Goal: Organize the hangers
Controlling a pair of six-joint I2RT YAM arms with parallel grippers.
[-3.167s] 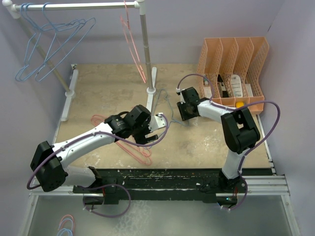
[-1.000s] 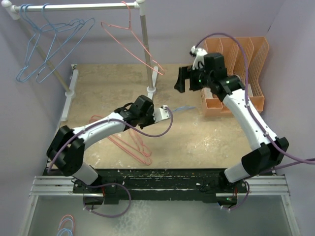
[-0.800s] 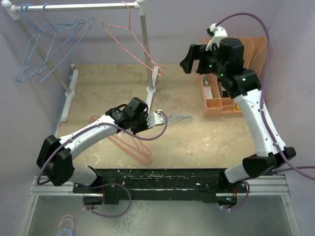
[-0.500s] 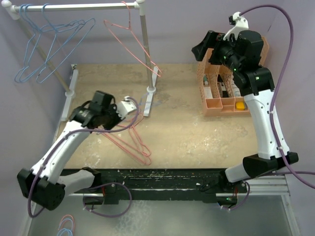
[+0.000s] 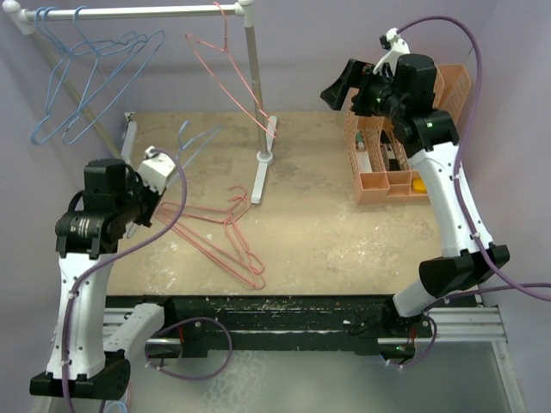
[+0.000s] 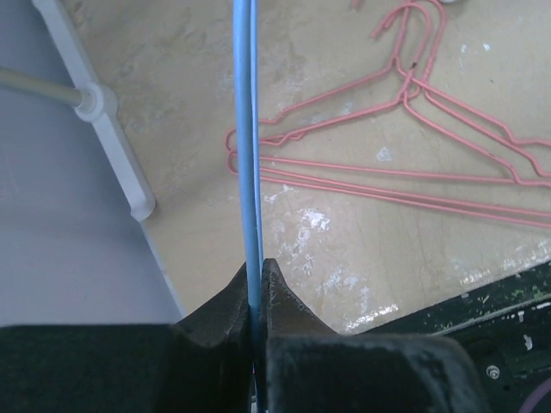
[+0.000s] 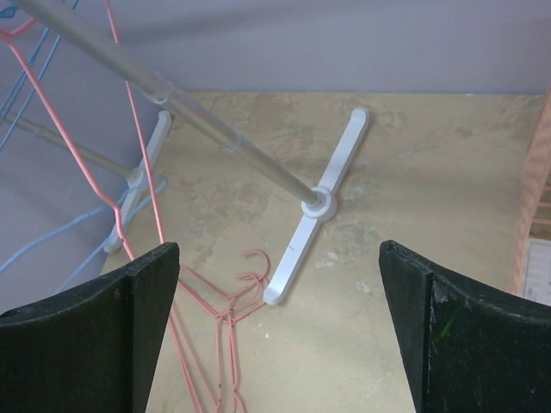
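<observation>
My left gripper (image 6: 256, 291) is clamped on a light blue hanger (image 6: 247, 129), in front of the white rack's (image 5: 252, 95) left foot. Pink hangers (image 5: 225, 241) lie flat before the rack's right foot. My right gripper (image 5: 337, 84) is spread wide, holding nothing, right of the rack's right post. On its rail, blue hangers (image 5: 95, 82) hang at the left end, and one pink hanger (image 5: 231, 82) at the right.

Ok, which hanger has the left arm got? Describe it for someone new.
Start at the white pole rack at the back. Below its left end, the left gripper hovers over the table, its jaws shut on one light blue hanger. Most other blue hangers hang from that rack.
</observation>
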